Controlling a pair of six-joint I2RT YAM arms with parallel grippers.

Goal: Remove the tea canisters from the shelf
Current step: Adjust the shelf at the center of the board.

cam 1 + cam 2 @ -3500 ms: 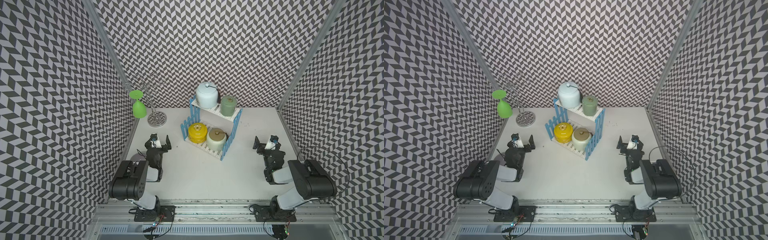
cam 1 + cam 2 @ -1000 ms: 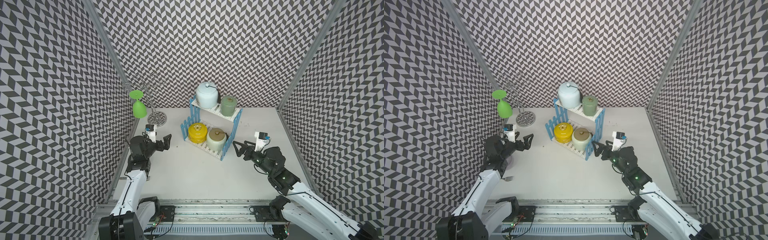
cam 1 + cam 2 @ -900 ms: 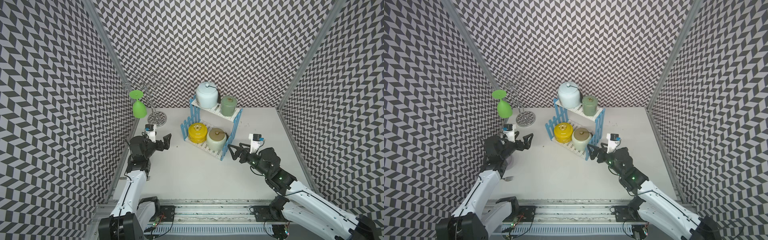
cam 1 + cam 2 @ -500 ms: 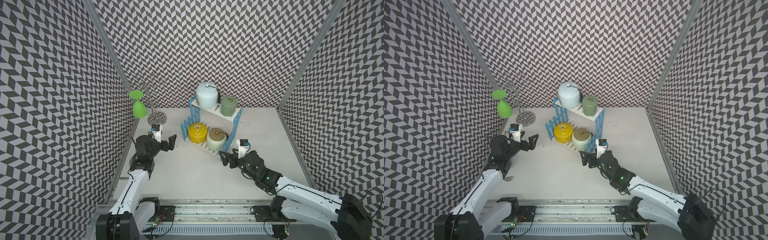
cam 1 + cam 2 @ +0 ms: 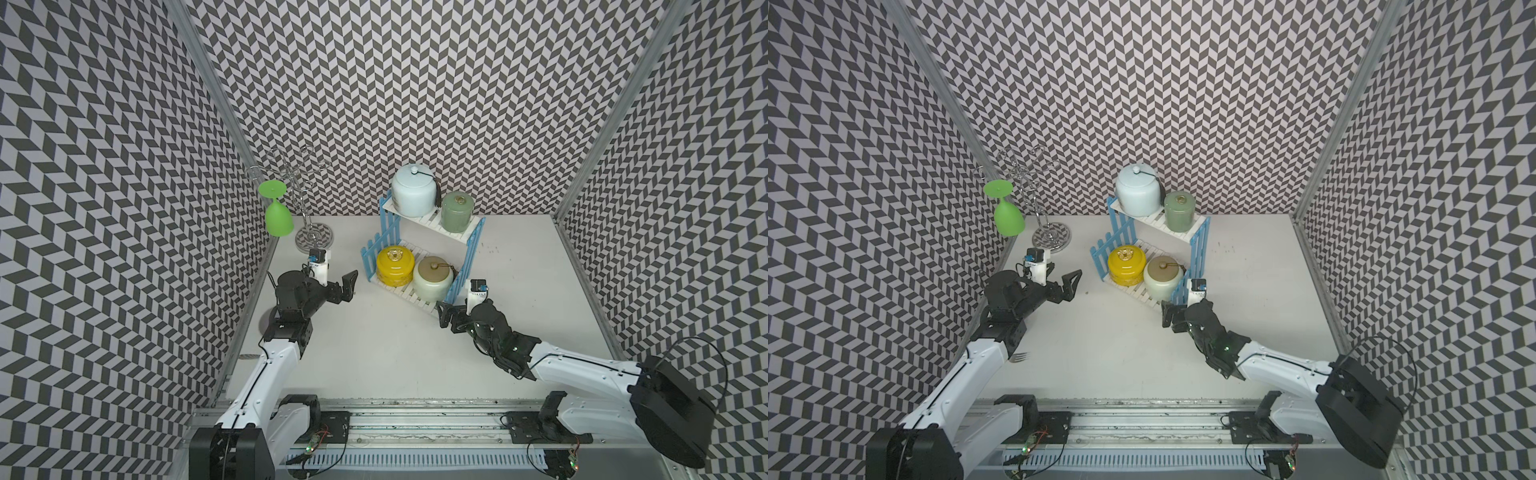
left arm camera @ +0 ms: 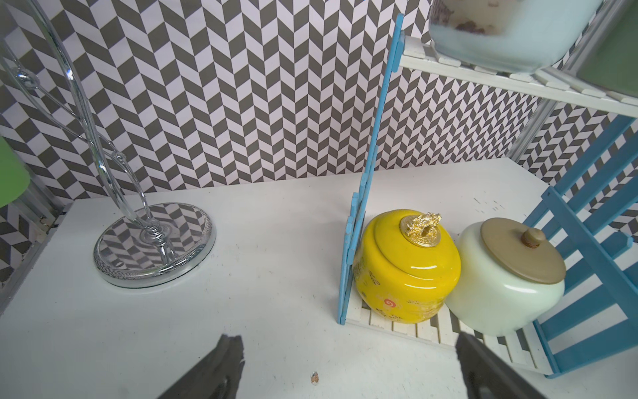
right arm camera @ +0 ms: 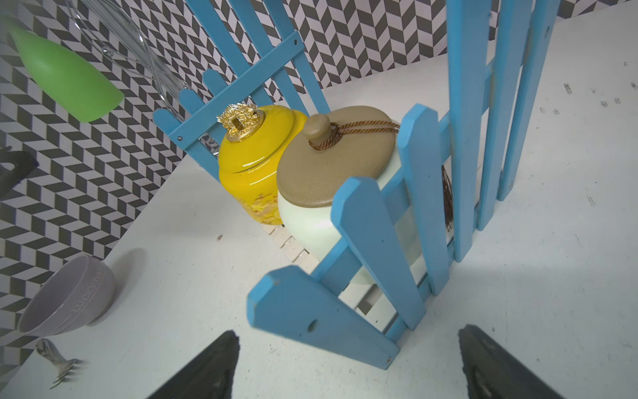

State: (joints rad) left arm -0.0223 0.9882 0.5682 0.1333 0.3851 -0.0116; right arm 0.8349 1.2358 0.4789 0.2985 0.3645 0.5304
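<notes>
Shelf (image 5: 468, 253) on white table (image 5: 374, 353), chevron-patterned walls (image 5: 415, 104)

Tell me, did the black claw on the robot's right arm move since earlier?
Yes. The right gripper closed in on the white-slatted shelf with blue picket sides: earlier well off to its right, now just at its front corner, jaws open.

The left wrist view cuts off the blurred pale blue canister (image 6: 511, 38) and the sage green canister (image 6: 614, 58).
</notes>
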